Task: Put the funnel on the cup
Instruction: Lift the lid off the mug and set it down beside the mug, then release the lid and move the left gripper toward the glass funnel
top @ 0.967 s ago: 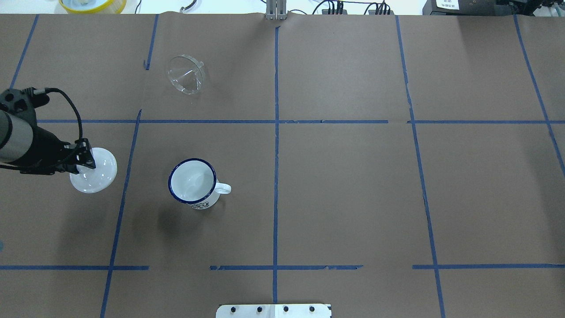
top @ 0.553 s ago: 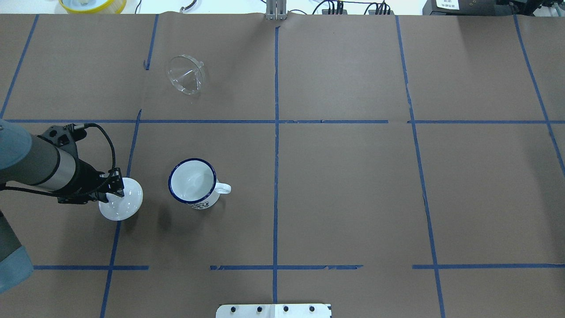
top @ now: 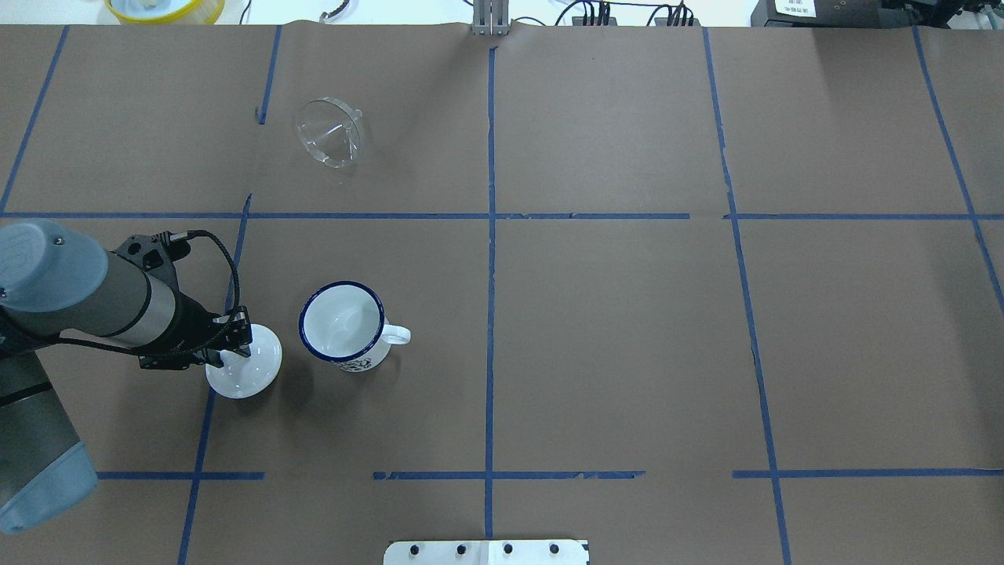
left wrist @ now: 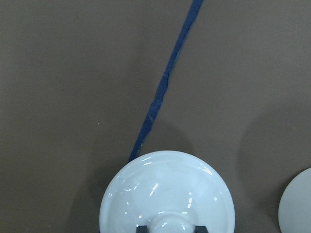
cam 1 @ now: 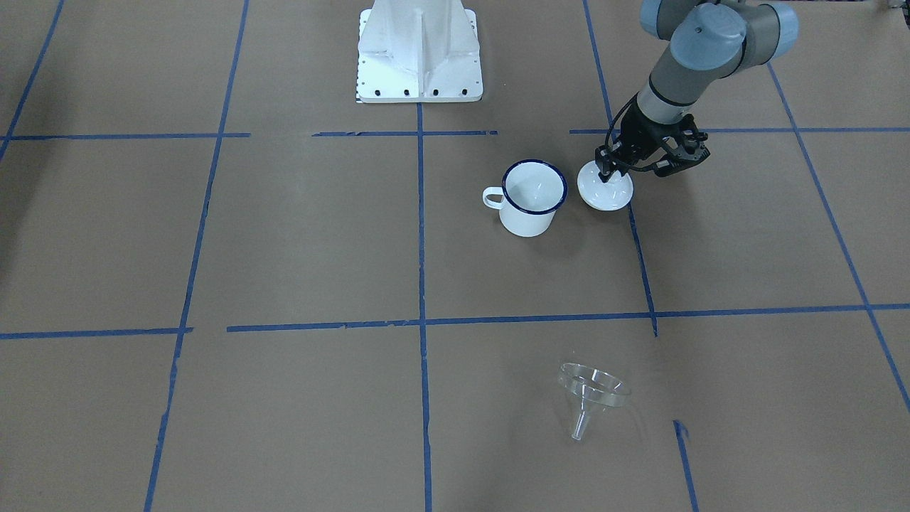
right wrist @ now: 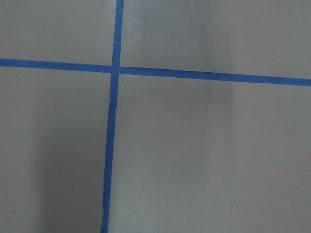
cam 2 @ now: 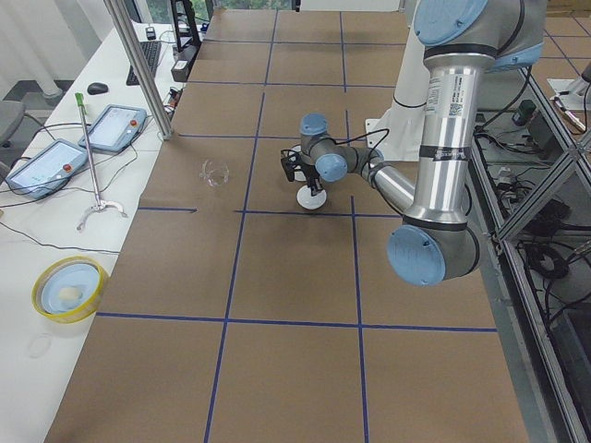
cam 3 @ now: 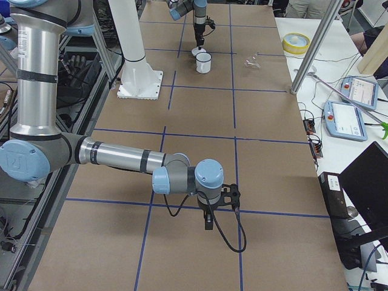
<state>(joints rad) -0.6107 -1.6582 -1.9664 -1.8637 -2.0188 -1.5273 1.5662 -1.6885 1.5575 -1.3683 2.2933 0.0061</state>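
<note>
Over the last second the left gripper (top: 234,344) had carried the white knobbed lid (top: 245,370) in from the table's (top: 627,353) left edge until it sat just beside the cup (top: 343,326), on the cup's left-edge side, with a narrow gap between them.

The funnel (top: 330,132) had not stirred: it lay on its side toward the far edge of the table, in the left half, well apart from the cup and from both arms. The cup stood upright and empty nearer the robot's edge, mouth open, handle pointing toward the right edge.

The left gripper was closed narrowly on the lid's knob, its fingers (left wrist: 142,228) pinching it from either side in the wrist view (whether the lid rested on the paper or hung just above it could not be told). The right gripper (cam 3: 208,221) hung over the right end of the table, far from everything, and its opening could not be judged.

For the task, this looked like a detour. The lid now crowded the cup, and if it went on top, the funnel would have nowhere to sit. The sensible next step seemed to be to set the lid down clear of the cup, let go, and reach toward the far edge for the funnel.
</note>
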